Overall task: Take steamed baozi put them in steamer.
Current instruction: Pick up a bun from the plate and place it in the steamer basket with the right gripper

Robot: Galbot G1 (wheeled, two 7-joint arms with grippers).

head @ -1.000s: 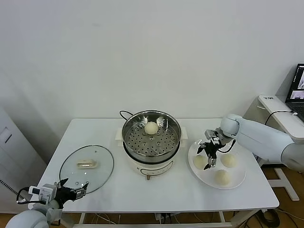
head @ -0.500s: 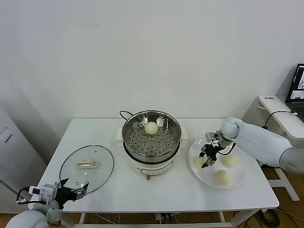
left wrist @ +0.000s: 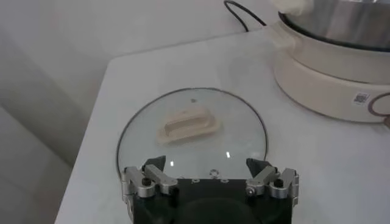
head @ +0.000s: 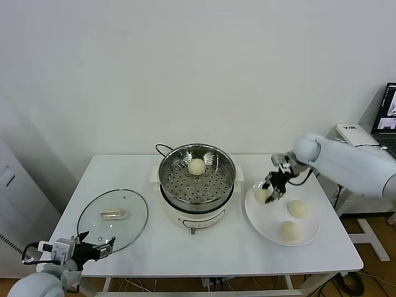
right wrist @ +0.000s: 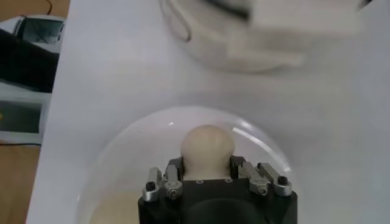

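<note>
Right of centre in the head view, our right gripper has its jaws closed on one steamed baozi, held just above the upper left part of the white plate. The right wrist view confirms the grip: the bun sits squeezed between the fingers, with the plate's rim below it. Two more baozi rest on the plate, one mid-right and one lower down, both apart from the gripper. A fourth already lies at the back of the steamer, which stands at the centre of the frame, just left of the plate.

We judge we are at the lift of the second bun. Next we need to raise it clear of the steamer's steel rim, carry it leftward over the perforated floor, and let go at an open spot away from the bun already inside.

At the lower left corner, our left gripper waits with its jaws wide and nothing between them, beside the near edge of the glass lid lying flat on the table.
</note>
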